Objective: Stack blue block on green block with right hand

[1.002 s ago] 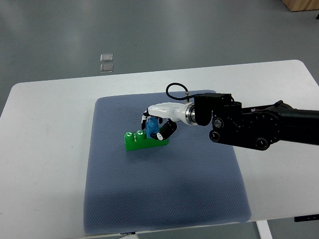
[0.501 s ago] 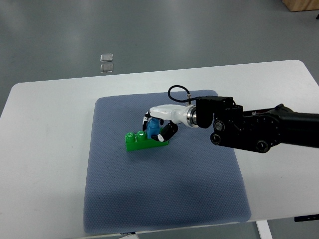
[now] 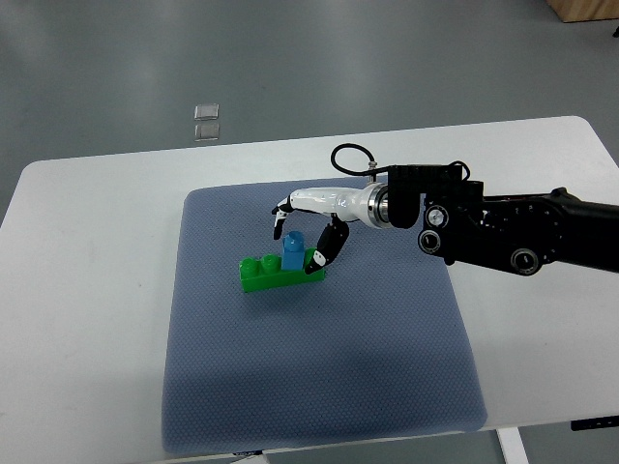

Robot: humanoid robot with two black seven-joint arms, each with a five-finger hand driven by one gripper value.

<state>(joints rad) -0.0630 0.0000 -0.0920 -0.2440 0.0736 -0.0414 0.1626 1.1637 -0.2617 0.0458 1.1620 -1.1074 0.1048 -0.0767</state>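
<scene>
The right arm [image 3: 522,232] runs off the picture's right edge, so its upper part is out of sight. The counter [image 3: 87,290] is cut at the bottom and left edges. The right hand [image 3: 308,232] arches over the blue block [image 3: 292,250], and its thumb covers the green block's [image 3: 276,273] right end. Two small squares [image 3: 206,121] on the floor are too tiny to identify.
</scene>
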